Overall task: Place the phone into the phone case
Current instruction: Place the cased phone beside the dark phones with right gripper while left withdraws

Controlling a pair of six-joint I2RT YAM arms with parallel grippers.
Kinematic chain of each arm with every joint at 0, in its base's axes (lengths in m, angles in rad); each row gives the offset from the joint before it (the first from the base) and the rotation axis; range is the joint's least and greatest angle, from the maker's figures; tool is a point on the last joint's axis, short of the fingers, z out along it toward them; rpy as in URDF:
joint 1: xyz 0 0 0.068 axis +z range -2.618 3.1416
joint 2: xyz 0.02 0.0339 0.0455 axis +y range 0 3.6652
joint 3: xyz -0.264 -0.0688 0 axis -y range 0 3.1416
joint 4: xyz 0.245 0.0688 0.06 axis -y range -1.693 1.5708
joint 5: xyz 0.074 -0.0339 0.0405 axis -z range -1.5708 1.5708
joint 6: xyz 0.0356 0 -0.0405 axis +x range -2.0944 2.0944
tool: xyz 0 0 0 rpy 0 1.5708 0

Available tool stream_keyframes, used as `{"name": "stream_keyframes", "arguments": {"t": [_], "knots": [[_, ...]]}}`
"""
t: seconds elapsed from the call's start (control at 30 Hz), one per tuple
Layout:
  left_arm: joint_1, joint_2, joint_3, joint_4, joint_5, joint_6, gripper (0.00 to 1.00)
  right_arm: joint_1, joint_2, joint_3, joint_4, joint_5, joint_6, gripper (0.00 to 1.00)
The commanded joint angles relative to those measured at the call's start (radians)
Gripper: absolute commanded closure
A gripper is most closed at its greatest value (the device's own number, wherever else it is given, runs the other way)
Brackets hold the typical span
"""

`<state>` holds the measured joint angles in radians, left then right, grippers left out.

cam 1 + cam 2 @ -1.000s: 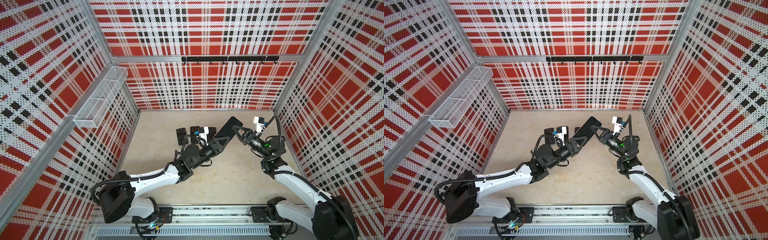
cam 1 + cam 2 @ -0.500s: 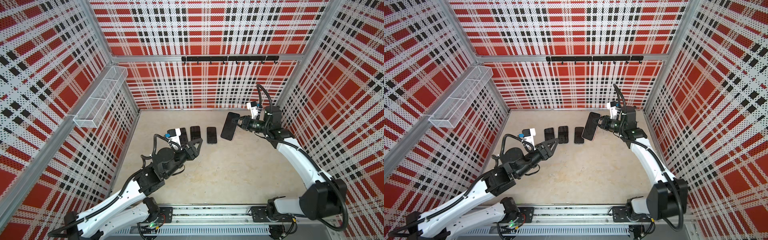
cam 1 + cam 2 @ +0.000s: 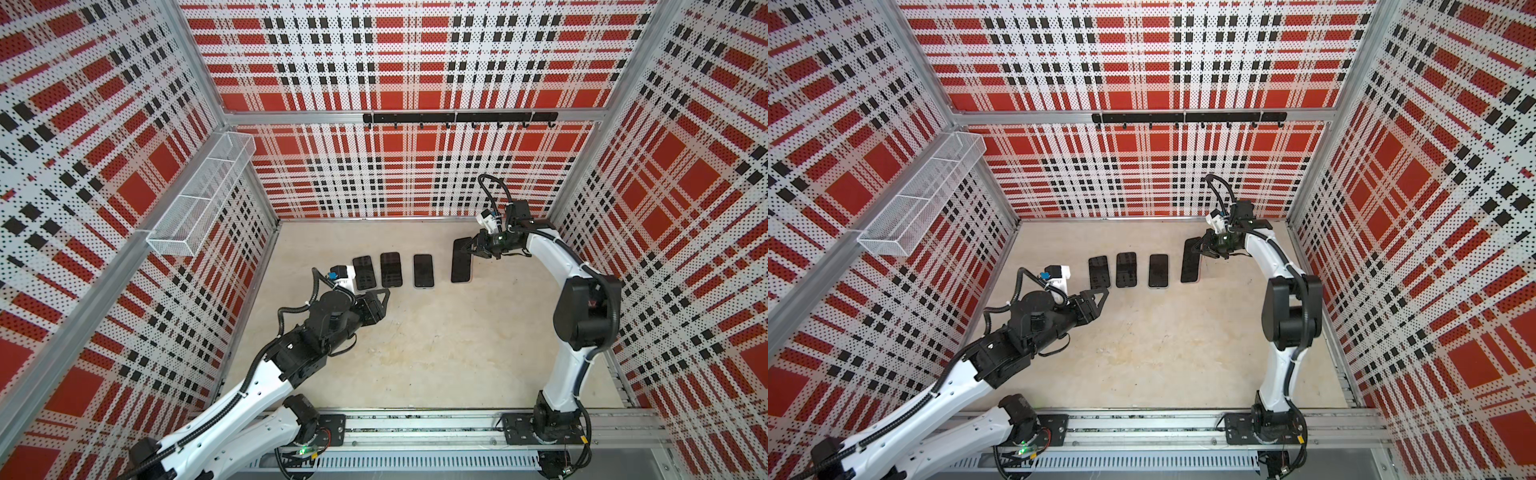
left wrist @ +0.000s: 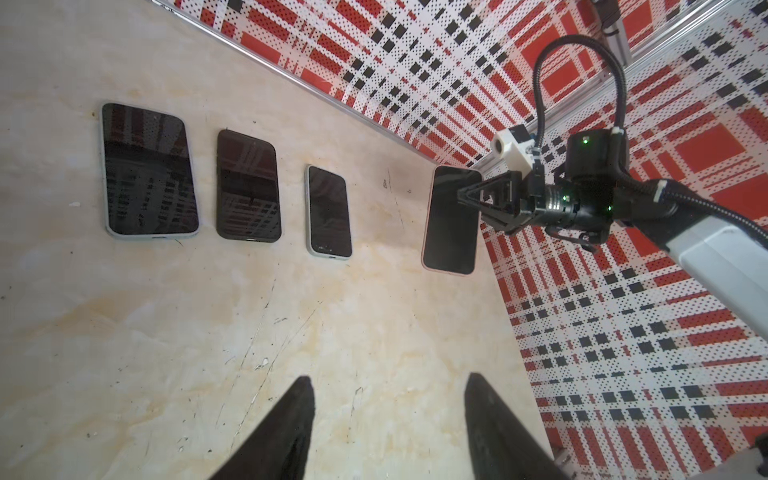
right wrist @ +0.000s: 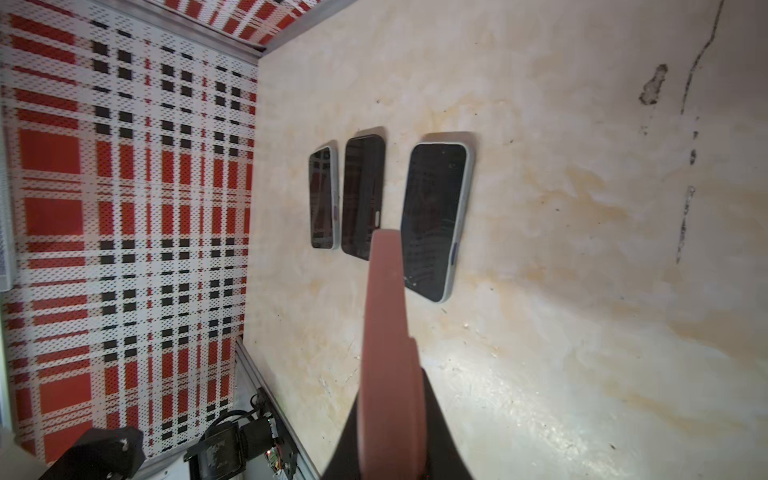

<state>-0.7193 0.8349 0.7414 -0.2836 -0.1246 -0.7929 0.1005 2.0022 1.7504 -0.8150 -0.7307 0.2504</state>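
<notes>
- The right pincer (image 3: pixel 471 249) is almost closed, clamped on the 12 o'clock end of the pink-cased phone (image 3: pixel 462 266).
- In the right wrist view, that pink-cased phone (image 5: pixel 384 311) is seen edge-on, running out from between the two dark jaws.
- The pink-cased phone faces screen up, its length running from 12 to 6 o'clock. It is at about 1 o'clock from the middle of the tabletop (image 3: pixel 436 353) in both top views.
- In the left wrist view a pink rim shows around its black screen. I cannot tell whether its 6 o'clock end rests on the tabletop.
- Three more phones lie flat and screen up in a row toward 9 o'clock from it, each apart from the next.
- The third phone (image 3: pixel 423 271), in a pale case, is nearest. Then comes the second phone (image 3: pixel 391 269), in a dark one, then the far-left phone (image 3: pixel 364 273), also pale-rimmed.
- The left pincer (image 3: pixel 382 299) is open, jaws well apart with nothing between them.
- It hangs over bare tabletop at about 5 o'clock of the far-left phone, near it but not touching.
- A wire basket (image 3: pixel 199 199) hangs on the side wall at 10 o'clock.
- A black hook rail (image 3: pixel 457 117) runs along the back wall at 12 o'clock.
</notes>
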Motion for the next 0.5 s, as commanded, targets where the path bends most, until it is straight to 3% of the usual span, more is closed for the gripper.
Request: {"name": "stream_keyframes", "arguments": {"t": [0.0,0.27,0.47], "knots": [[0.007,0.015,0.007,-0.003,0.017,0.026,0.39,0.002,0.055,0.135,-0.095,0.046,-0.043,1.00],[0.028,0.019,-0.007,-0.002,0.033,0.029,0.39,0.046,0.261,0.378,-0.241,0.147,-0.050,1.00],[0.045,-0.003,-0.020,-0.007,0.042,0.021,0.39,0.066,0.319,0.422,-0.210,0.161,0.005,1.00]]}}
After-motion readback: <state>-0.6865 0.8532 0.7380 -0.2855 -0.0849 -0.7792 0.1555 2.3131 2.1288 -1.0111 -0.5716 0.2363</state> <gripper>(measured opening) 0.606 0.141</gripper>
